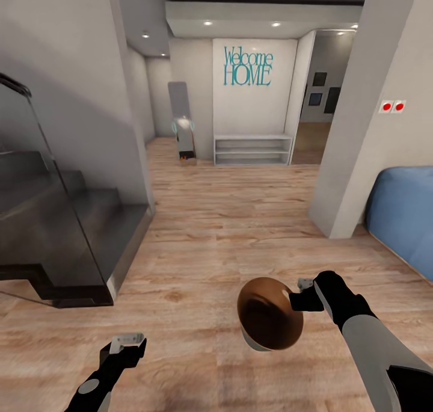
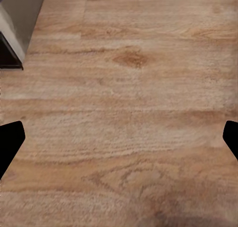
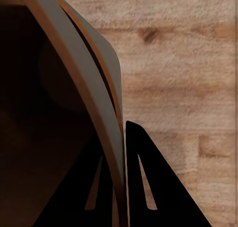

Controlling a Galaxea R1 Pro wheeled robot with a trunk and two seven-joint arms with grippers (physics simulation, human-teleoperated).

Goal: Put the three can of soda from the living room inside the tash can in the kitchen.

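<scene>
My right tool (image 1: 299,296) pinches the rim of the round brown bin (image 1: 269,320), carried above the wood plank floor (image 1: 228,219); left tool (image 1: 127,341) wide, empty. Keep bin level while driving.

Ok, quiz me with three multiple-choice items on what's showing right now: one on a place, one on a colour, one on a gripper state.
1. Where is the round brown bin with the dark inner wall?
A. on the grey stairs
B. held off the wood floor by the right gripper
C. on the white shelf

2. What colour is the "Welcome HOME" wall lettering?
A. teal
B. red
C. black

3. How is the left gripper?
A. shut on a can
B. shut on the bin
C. open and empty

Answers: 1 B, the right gripper pinches the bin's rim, one finger each side of the wall in the right wrist view. 2 A, the letters are blue-green. 3 C, its fingertips stand wide apart over bare planks.
</scene>
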